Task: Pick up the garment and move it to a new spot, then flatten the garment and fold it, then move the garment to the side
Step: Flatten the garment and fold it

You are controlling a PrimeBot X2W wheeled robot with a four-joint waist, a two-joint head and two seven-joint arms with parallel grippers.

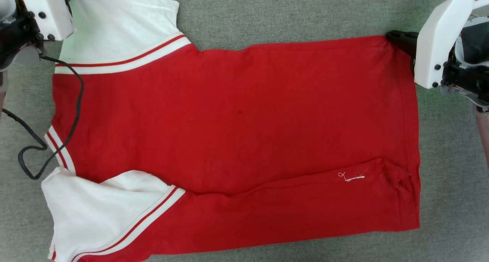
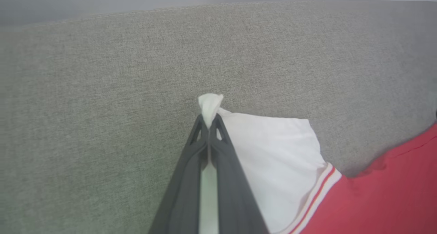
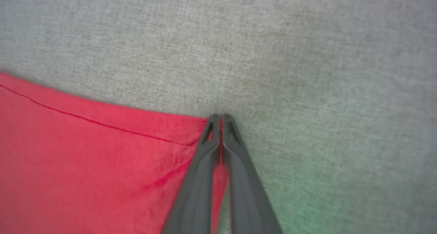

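Note:
The garment (image 1: 237,128), a red T-shirt with white sleeves and striped trim, lies spread on the grey cloth surface, its plain side up and its near long edge folded over. In the left wrist view my left gripper (image 2: 209,119) is shut on the tip of a white sleeve (image 2: 273,159), a tuft of which pokes out past the fingertips. My right gripper (image 3: 221,117) is shut on the red hem corner (image 3: 191,131) of the garment, with red cloth between its fingers. In the head view the right fingers (image 1: 401,38) touch the shirt's far right corner.
A grey fabric surface (image 1: 290,13) lies under and around the shirt. A black cable (image 1: 49,139) loops over the shirt's left side near the collar. The white arm housings (image 1: 439,52) stand at the upper left and upper right corners.

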